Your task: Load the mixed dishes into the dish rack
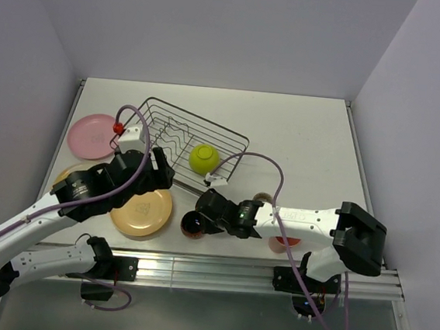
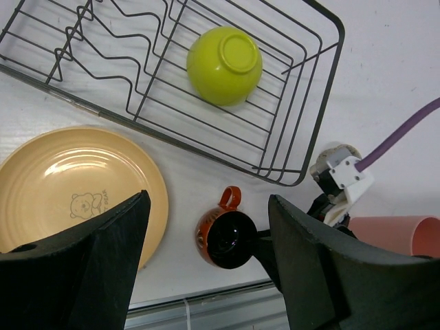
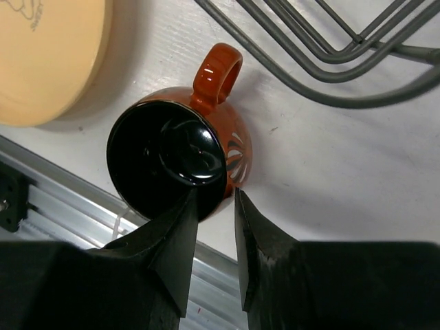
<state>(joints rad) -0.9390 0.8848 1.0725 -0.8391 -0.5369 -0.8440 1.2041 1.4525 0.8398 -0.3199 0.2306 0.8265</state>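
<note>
The silver wire dish rack holds the lime-green bowl, upside down; both also show in the left wrist view. The small red mug stands on the table in front of the rack. My right gripper is closing on its wall, one finger inside and one outside. My left gripper is open and empty, above the rack's near edge. The tan-orange plate lies left of the mug. The pink plate lies at the far left. The pale cream plate is mostly hidden under my left arm.
The grey-beige cup stands behind my right arm. The salmon-pink tumbler lies beside the right arm near the front edge. A metal rail runs along the table's near edge. White walls close in the table on three sides.
</note>
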